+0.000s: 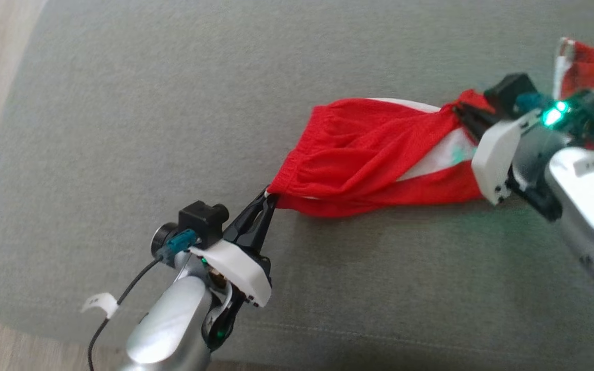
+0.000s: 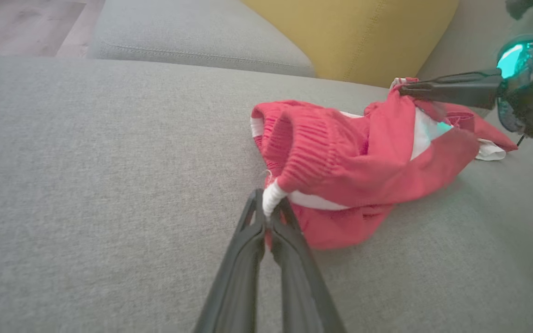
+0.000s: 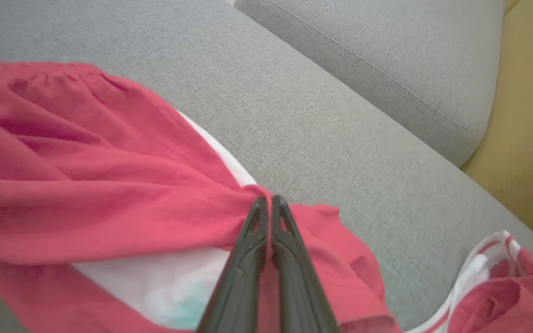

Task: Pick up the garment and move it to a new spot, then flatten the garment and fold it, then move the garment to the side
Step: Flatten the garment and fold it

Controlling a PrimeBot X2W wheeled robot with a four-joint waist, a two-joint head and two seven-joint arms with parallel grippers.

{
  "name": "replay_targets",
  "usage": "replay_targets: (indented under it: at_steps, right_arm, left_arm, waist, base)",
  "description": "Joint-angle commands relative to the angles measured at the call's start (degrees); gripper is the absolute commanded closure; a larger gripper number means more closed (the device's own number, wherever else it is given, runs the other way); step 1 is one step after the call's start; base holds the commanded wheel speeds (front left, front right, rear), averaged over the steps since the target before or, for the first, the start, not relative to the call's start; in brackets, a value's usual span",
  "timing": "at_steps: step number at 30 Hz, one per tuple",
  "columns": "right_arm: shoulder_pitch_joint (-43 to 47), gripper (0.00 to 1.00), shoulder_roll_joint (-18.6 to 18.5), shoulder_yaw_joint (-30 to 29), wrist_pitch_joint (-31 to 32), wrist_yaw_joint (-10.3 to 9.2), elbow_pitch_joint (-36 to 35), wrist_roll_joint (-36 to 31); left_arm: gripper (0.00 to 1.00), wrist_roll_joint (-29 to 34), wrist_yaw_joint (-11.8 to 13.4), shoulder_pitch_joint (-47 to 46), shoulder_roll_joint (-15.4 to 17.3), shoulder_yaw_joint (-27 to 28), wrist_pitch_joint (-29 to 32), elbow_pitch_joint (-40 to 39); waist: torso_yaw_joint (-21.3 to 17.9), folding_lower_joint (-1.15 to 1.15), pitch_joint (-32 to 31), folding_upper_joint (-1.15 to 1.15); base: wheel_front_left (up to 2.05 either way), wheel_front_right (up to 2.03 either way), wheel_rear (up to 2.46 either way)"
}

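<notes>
With left gripper (image 1: 271, 198) clamped on white edge of garment (image 1: 369, 149) and right gripper (image 1: 458, 110) clamped on a bunched fold, maybe a leg, draw apart evenly, low over sofa (image 1: 173, 103)

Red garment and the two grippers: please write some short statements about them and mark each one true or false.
1. The left gripper is shut on one end of the red garment. True.
2. The right gripper is open above the cloth. False: it is shut on a pinch of the garment.
3. The garment lies on a wooden table. False: it lies on a grey sofa seat.
4. A yellow cushion shows beyond the garment. True.
5. The garment is folded flat. False: it is bunched, stretched between the grippers.
</notes>
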Motion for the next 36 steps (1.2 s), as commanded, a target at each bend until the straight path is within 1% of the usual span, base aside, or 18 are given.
replay_targets:
  at_steps: [1, 4, 8, 9, 10, 13, 18, 21, 25, 29, 31, 36]
  right_arm:
    - [-2.4, 1.00, -0.6, 1.2, -0.3, 0.37, 0.2, 0.9]
    - [-5.7, 1.00, 0.0, 4.0, -1.4, 0.37, 4.9, 2.2]
    - [-8.8, 1.00, 1.6, 6.6, -3.9, 0.37, 11.4, 3.3]
    - [-9.4, 0.56, 2.2, 7.1, -4.7, 0.37, 12.9, 3.4]
    - [-9.9, 0.00, 2.7, 7.5, -5.3, 0.37, 14.5, 3.6]
    - [-11.3, 0.00, 4.1, 8.1, -7.7, 0.37, 18.9, 3.2]
    - [-12.6, 0.00, 5.7, 6.9, -12.4, 0.37, 25.9, 1.8]
    - [-12.7, 0.00, 6.1, 4.7, -15.7, 0.37, 28.9, 1.4]
    - [-11.7, 0.00, 6.5, 0.7, -20.7, 0.37, 31.2, 2.1]
    - [-8.7, 0.00, 6.7, -3.2, -25.3, 0.37, 30.8, 4.2]
    - [-5.1, 0.00, 7.2, -5.6, -27.4, 0.37, 27.8, 5.6]
    - [2.3, 0.00, 7.5, -11.4, -28.5, 0.37, 20.6, 6.0]
  left_arm:
    - [1.00, 0.3, 0.0, -2.3, 0.4, 1.3, -0.5, -1.2]
    - [1.00, 0.1, 0.0, -2.9, 0.3, 0.7, -0.5, -1.1]
    - [1.00, 0.0, 0.0, -3.4, 0.2, 0.5, -0.5, -1.2]
    - [1.00, 0.0, 0.0, -3.5, 0.2, 0.5, -0.5, -1.2]
    - [1.00, 0.0, 0.0, -3.6, 0.2, 0.5, -0.5, -1.1]
    - [1.00, 0.0, 0.0, -3.9, 0.1, 0.7, -0.5, -0.9]
    - [1.00, 0.0, 0.0, -3.9, 0.1, 1.1, -0.5, -0.5]
    - [1.00, 0.1, 0.0, -3.6, 0.3, 1.7, -0.5, -0.1]
    - [1.00, 0.3, 0.0, -2.9, 0.4, 2.8, -0.5, 0.2]
    - [1.00, 0.5, 0.0, -1.9, 0.4, 4.2, -0.5, 0.4]
    - [1.00, 0.7, 0.0, -0.8, 0.3, 5.7, -0.5, 0.3]
    - [1.00, 1.2, 0.0, 0.9, 0.3, 8.2, -0.5, -0.2]
  waist:
    - [1.9, 0.00, 1.6, 0.00]
    - [3.1, 0.00, 2.5, 0.00]
    - [3.7, 0.00, 3.3, 0.00]
    - [3.7, 0.00, 3.5, 0.00]
    - [3.6, 0.00, 3.6, 0.00]
    - [3.2, 0.00, 3.8, 0.00]
    - [1.6, 0.00, 3.0, 0.00]
    - [0.1, 0.00, 1.9, 0.00]
    - [-2.2, 0.00, 0.1, 0.00]
    - [-4.2, 0.00, -2.0, 0.00]
    - [-5.5, 0.00, -3.3, 0.00]
    - [-7.0, 0.00, -4.0, 0.00]
  base:
    - [0.00, 0.00, 0.00]
    - [0.00, 0.00, 0.00]
    - [0.00, 0.00, 0.00]
    - [0.00, 0.00, 0.00]
    - [0.00, 0.00, 0.00]
    - [0.00, 0.00, 0.00]
    - [0.00, 0.00, 0.00]
    - [0.00, 0.00, 0.00]
    - [0.00, 0.00, 0.00]
    - [0.00, 0.00, 0.00]
    - [0.00, 0.00, 0.00]
    - [0.00, 0.00, 0.00]
